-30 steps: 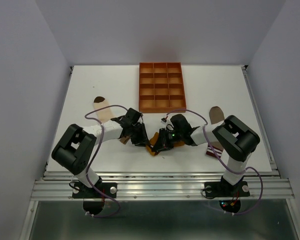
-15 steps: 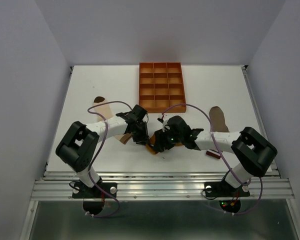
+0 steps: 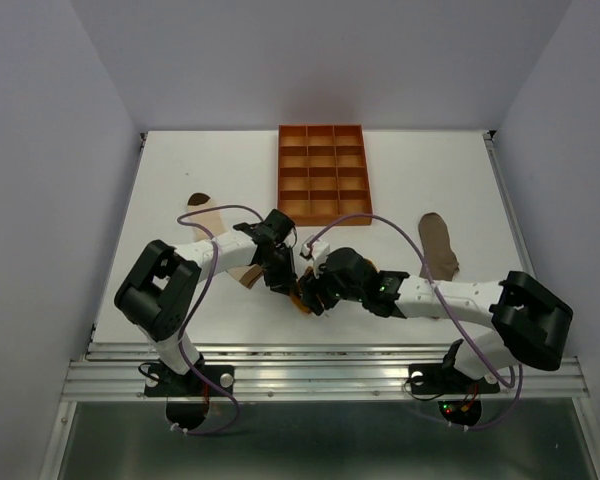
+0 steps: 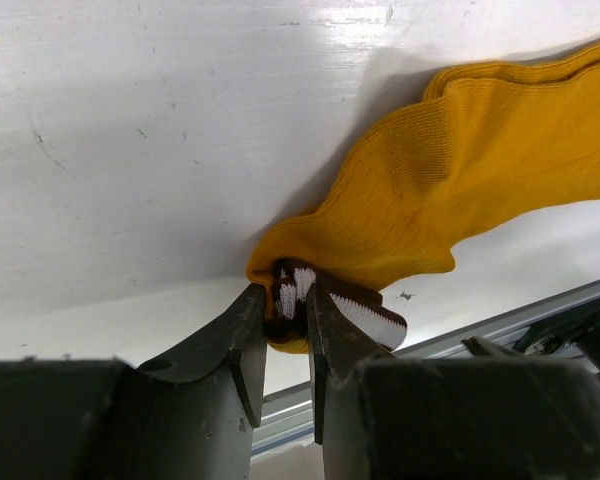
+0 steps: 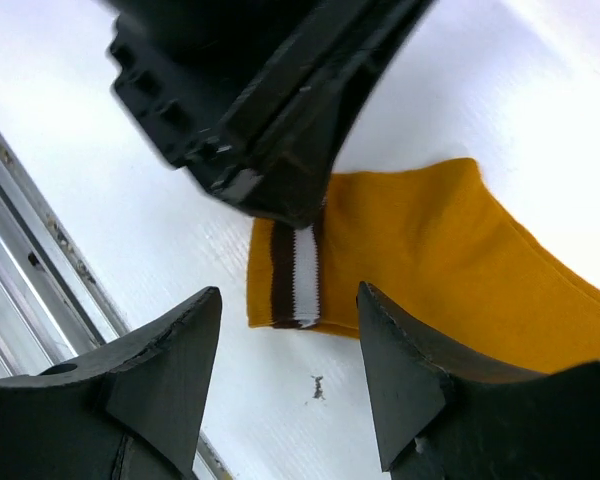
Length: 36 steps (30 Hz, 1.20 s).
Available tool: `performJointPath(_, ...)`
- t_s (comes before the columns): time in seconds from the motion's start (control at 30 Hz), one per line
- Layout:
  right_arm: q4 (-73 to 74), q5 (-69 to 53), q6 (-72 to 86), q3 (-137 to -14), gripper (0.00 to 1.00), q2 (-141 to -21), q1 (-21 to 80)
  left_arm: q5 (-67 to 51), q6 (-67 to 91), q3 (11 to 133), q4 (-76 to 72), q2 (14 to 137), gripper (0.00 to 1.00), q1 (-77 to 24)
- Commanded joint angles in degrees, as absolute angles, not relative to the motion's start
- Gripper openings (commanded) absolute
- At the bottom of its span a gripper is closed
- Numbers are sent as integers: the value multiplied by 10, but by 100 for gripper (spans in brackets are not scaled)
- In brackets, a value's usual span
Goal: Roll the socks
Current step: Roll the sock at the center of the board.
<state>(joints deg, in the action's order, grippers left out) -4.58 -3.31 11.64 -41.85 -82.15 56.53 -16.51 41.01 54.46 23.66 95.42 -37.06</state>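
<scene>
Left gripper (image 4: 285, 310): jaws narrow, pinched on the striped cuff (image 4: 370, 318) of the mustard sock (image 4: 460, 180). Grip looks the same as a second ago.
Right gripper (image 5: 290, 295): jaws spread wide, holding nothing. A second ago it sat bunched tight against the sock, so it has just let go.
Right arm: now stretched low and far across toward the left arm, elbow swung out to the right.
Mustard sock, position: near the front edge of the table (image 3: 420, 170), between the two grippers. The body lies flat and trails away from the pinched cuff. Not rolled yet, only a slight bunching at the cuff.
Right fingers vs. cuff: the wrist view shows the cuff between the two fingertips, beneath the left gripper's tip. Whether either finger touches the fabric cannot be told.
Taupe sock (image 3: 438, 243): flat on the right side, more exposed now that the right arm has shifted. Untouched.
Cream sock (image 3: 205, 218): flat on the left side, partly behind the left arm. Untouched.
Tray (image 3: 281, 170): at the back of the table, well apart from the work.
Reading: likely a re-grip. The left holds the cuff as an anchor while the right opens to take a fresh bite.
Progress: early. No sock is rolled.
Risk: the two grippers are crowded at one small cuff, so a clash or a tug could pull it free.
</scene>
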Motion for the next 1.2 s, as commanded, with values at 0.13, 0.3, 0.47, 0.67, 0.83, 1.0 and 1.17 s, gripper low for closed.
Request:
performJointPath(0.13,-40,56,33,-463,63,-852,656,-183,403,559,280,954,0,-373)
performJointPath(0.3,-29,94,20,-482,62,-880,675,-179,403,561,286,953,0,-373)
performJointPath(0.47,-19,120,11,-492,63,-903,686,-178,401,564,294,954,0,-374)
performJointPath(0.67,-8,127,11,-497,61,-920,692,-177,400,566,300,956,0,-373)
performJointPath(0.83,-3,122,8,-498,59,-935,697,-180,401,569,301,960,0,-374)
performJointPath(1.0,-2,134,7,-503,59,-947,707,-181,402,570,304,962,0,-374)
performJointPath(1.17,17,192,7,-512,47,-971,723,-183,405,572,306,962,0,-373)
